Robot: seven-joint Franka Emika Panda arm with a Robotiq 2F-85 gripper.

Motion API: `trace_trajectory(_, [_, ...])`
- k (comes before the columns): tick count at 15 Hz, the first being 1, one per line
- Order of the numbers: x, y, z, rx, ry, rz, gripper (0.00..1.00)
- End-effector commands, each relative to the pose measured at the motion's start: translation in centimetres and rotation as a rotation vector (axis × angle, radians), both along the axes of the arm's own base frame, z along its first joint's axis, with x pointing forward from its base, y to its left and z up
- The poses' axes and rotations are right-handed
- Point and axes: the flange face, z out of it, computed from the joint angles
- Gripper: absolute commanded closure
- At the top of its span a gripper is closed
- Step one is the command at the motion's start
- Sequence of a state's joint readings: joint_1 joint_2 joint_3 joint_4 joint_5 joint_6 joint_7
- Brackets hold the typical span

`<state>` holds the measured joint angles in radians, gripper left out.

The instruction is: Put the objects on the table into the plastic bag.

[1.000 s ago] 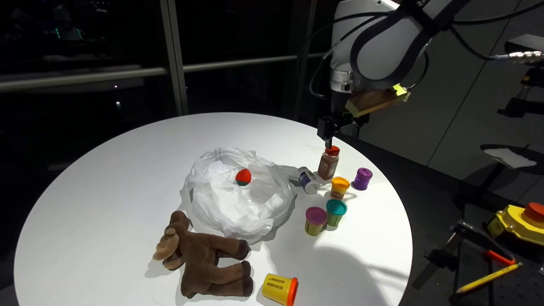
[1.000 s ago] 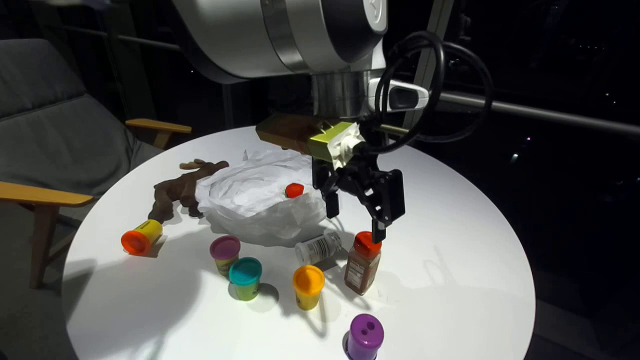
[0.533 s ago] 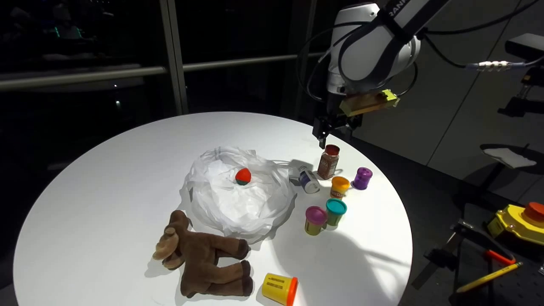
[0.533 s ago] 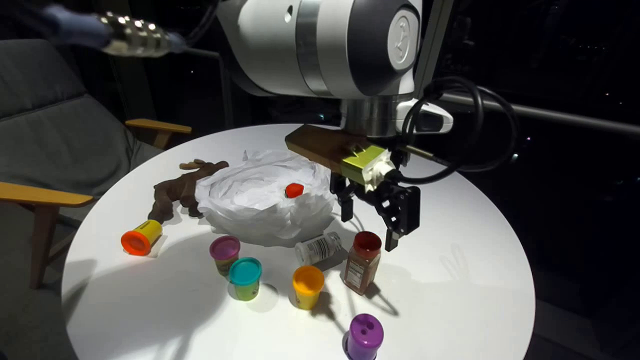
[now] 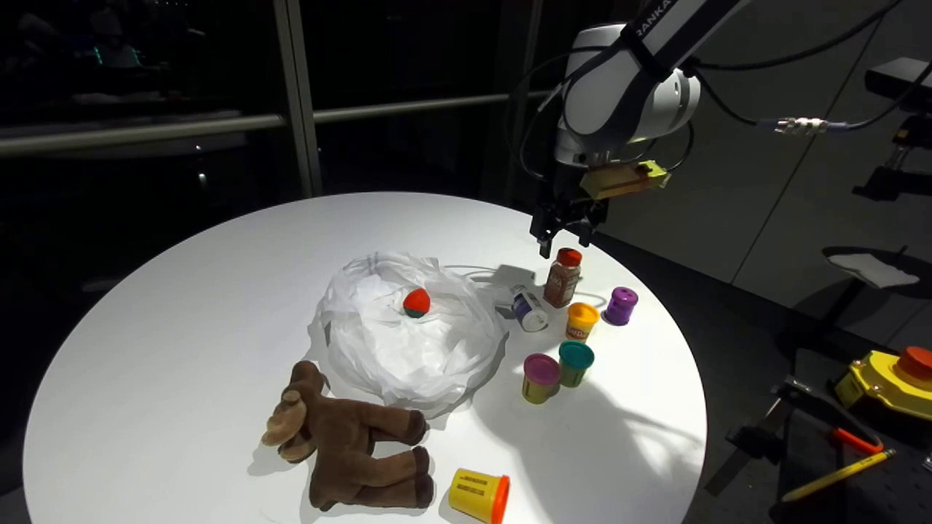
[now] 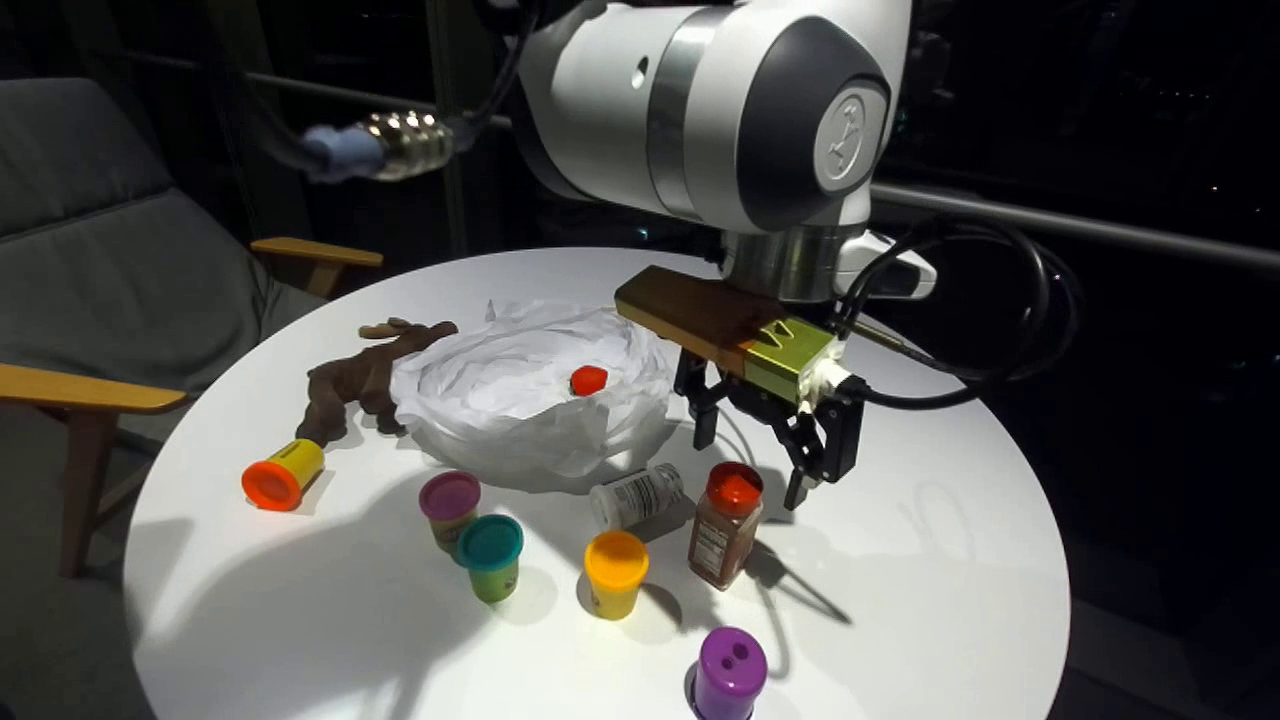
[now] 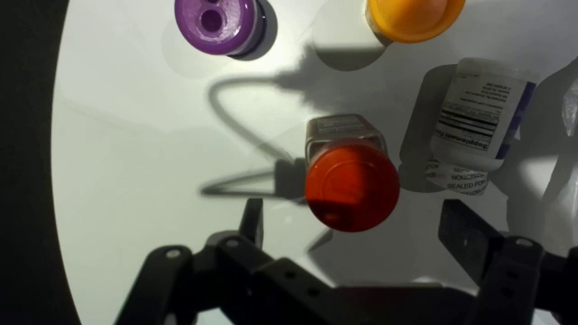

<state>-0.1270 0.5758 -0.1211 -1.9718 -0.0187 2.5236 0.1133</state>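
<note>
The plastic bag (image 5: 371, 349) lies crumpled and spread on the white table (image 5: 182, 313), with a small red-and-green object (image 5: 416, 302) in it. My gripper (image 7: 353, 221) stands open close to an upright red-capped bottle (image 6: 724, 535). In the wrist view its fingers (image 7: 253, 221) flank the red cap sideways, slightly short of it, with nothing held. A white bottle (image 7: 481, 113) lies beside it. Nearby stand an orange cup (image 6: 616, 573), a purple one (image 6: 731, 670), a teal-lidded one (image 6: 490, 555) and a pink-lidded one (image 6: 450, 508). The brown plush toy (image 5: 342, 444) and a yellow cup (image 5: 477, 495) lie on their sides.
In an exterior view, the table's edge (image 5: 688, 342) passes near the purple cup. A grey armchair (image 6: 100, 230) stands beside the table. A side stand holds a yellow box with a red button (image 5: 892, 378). A cable (image 6: 960, 400) loops from the gripper.
My gripper has come lower and drawn a little sideways from directly over the red cap: leftward in an exterior view, rightward in an exterior view from elsewhere. It stays open; the objects keep their places.
</note>
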Motion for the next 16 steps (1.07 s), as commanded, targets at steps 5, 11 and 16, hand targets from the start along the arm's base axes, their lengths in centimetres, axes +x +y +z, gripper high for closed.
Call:
trace_trajectory(5, [0.3, 0.2, -1.7, 0.029, 0.057, 0.054, 0.0])
trace_trajectory(11, [-0.8, 0.1, -2.3, 0.025, 0.073, 0.039, 0.25])
trace_trajectory(16, [-1.0, 0.1, -2.2, 0.022, 0.08, 0.051, 0.58])
